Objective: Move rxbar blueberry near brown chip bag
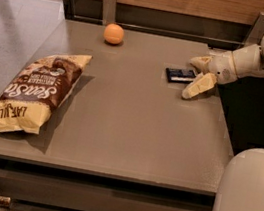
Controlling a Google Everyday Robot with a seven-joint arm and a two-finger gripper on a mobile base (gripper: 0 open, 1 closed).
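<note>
brown chip bag (35,93): dark print "LATE JULY" on the near cream end; white script "Sea Sa…" on the brown centre; smaller print illegible
rxbar blueberry (180,75): white lettering, illegible
gripper (197,74): at the bar's right end; fingers spread

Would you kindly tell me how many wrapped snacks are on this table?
2. The brown chip bag lies front left; the rxbar blueberry lies back right, by the open gripper. Nothing seems hidden.
</note>
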